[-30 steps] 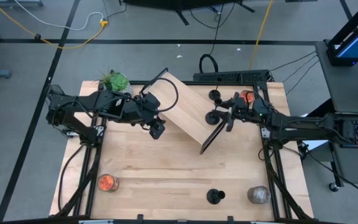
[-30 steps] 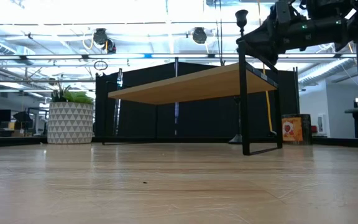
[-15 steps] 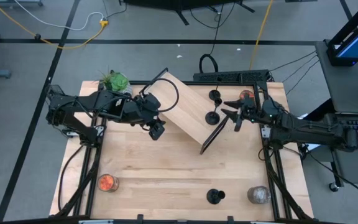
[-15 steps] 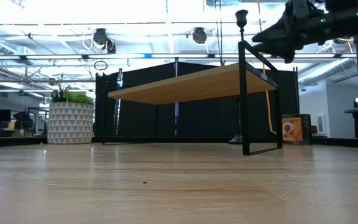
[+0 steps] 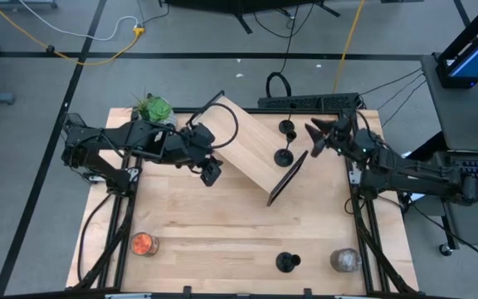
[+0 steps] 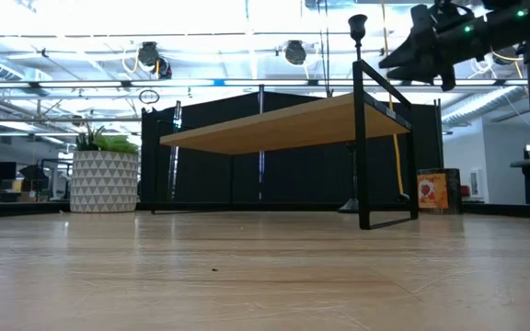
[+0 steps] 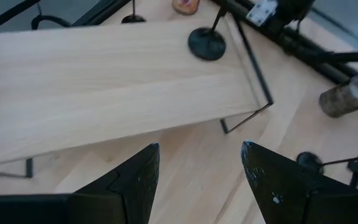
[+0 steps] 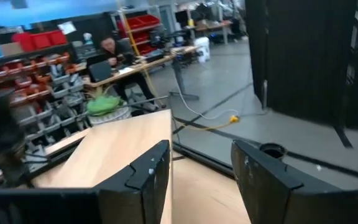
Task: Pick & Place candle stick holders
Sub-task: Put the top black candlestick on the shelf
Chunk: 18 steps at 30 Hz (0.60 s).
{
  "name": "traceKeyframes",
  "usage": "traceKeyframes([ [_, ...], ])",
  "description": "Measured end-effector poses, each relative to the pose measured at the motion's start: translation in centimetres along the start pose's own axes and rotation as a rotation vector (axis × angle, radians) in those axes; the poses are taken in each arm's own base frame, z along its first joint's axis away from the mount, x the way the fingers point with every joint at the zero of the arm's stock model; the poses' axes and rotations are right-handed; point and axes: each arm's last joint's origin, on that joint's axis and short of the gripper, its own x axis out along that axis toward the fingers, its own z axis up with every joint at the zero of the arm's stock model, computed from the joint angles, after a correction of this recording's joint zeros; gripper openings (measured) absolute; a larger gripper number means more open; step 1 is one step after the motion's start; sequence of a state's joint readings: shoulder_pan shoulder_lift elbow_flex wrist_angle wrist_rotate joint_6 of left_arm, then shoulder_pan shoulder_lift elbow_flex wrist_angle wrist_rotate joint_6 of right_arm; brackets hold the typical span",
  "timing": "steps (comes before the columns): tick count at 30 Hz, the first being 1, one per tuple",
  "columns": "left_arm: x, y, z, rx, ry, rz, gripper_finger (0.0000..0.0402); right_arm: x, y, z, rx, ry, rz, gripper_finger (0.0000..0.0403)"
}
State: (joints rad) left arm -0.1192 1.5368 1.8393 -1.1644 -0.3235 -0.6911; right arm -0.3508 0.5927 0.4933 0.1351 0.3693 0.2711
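One black candle stick holder (image 5: 285, 156) stands upright on its disc base on the right end of a small wooden shelf (image 5: 239, 154). Its cup shows in the low view (image 6: 357, 25) and its base in the left wrist view (image 7: 206, 43). A second holder (image 5: 287, 127) stands on the table behind the shelf. A third (image 5: 287, 262) stands near the table's near edge. My right gripper (image 5: 312, 139) is open and empty, just right of the shelf's holder and above shelf height (image 6: 403, 55). My left gripper (image 5: 210, 174) is open and empty, by the shelf's left side (image 7: 197, 180).
A potted plant (image 5: 154, 109) stands at the far left corner. An orange jar (image 5: 143, 243) stands near left and a grey jar (image 5: 344, 260) near right. A black power strip (image 5: 305, 101) lies along the far edge. A person (image 8: 112, 48) sits in the room beyond the table.
My right gripper has drawn back from the holder on the shelf, toward the table's right edge and then its far edge. The holder stays upright on the shelf.
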Motion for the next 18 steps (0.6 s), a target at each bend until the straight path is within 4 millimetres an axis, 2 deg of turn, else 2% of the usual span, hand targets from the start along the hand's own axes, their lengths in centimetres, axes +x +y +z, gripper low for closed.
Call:
traceKeyframes([
  [7,0.0,-0.2,0.2,-0.003,-0.019,-0.016,0.0234,2.3,-0.3,1.9,0.072,0.083,-0.118,0.0164],
  [11,-0.1,-0.3,0.1,0.057,-0.020,-0.016,0.0234,4.0,-0.4,3.6,0.064,0.132,-0.182,0.0164],
  [18,-0.4,-0.9,-0.4,0.157,-0.055,0.016,0.0234,6.8,-1.6,7.2,0.123,0.250,-0.196,0.0164],
])
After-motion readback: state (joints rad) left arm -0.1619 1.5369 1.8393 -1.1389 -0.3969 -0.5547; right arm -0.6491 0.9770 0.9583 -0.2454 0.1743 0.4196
